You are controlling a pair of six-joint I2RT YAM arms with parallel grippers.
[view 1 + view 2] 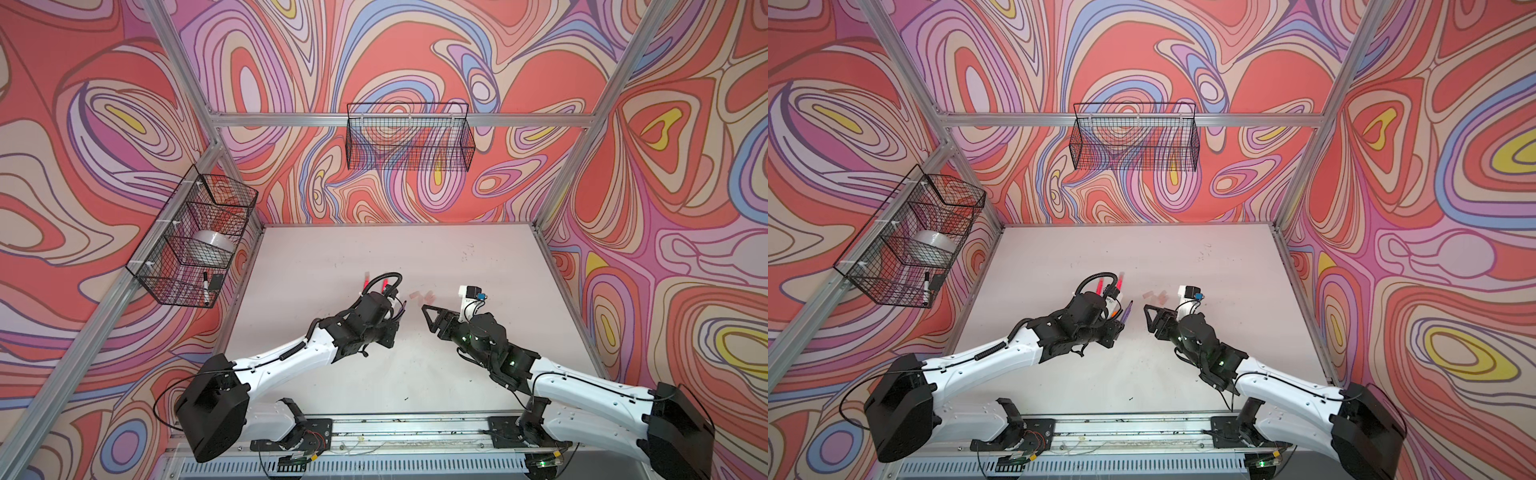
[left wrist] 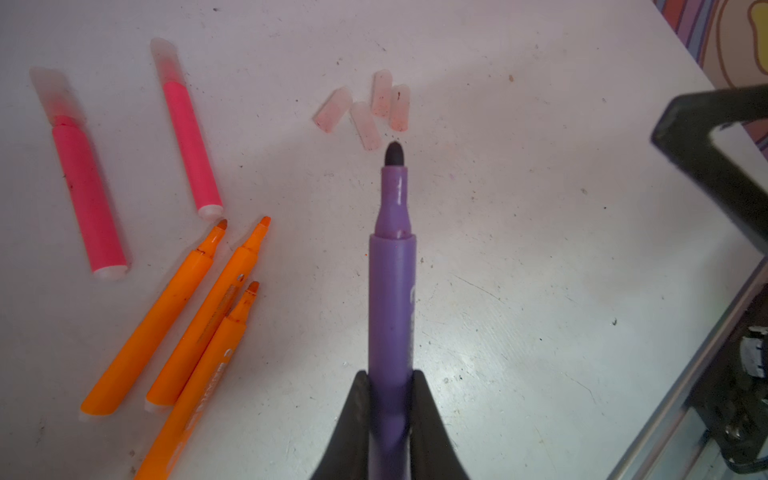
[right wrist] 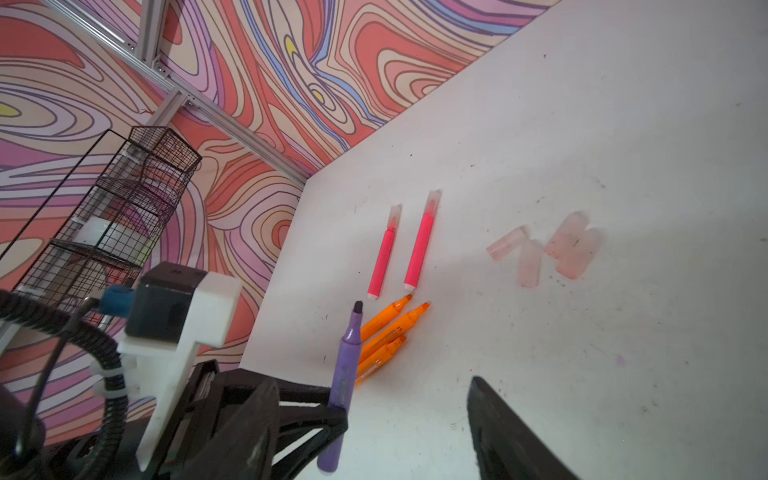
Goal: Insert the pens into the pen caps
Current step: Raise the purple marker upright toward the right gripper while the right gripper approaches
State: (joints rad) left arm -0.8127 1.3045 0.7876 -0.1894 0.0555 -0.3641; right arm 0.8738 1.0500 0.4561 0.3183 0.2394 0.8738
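My left gripper (image 2: 390, 374) is shut on the rear half of a purple pen (image 2: 392, 286), and the dark uncapped tip points toward several loose pen caps (image 2: 365, 110). The same pen (image 1: 1127, 311) shows in a top view. My right gripper (image 3: 374, 399) is open and holds nothing. It hangs just right of the purple pen (image 3: 347, 365), with the caps (image 3: 544, 249) ahead of it. Two pink pens (image 2: 89, 195) (image 2: 189, 141) lie side by side with caps on. Three orange pens (image 2: 153, 328) lie uncapped below them. In both top views the left arm hides most pens.
A wire basket (image 1: 195, 237) on the left wall holds a tape roll and a black-and-white marker (image 1: 205, 286). A second wire basket (image 1: 409, 137) hangs on the back wall. Aluminium posts border the white table (image 1: 478, 266), and a rail (image 1: 407, 428) runs along its front.
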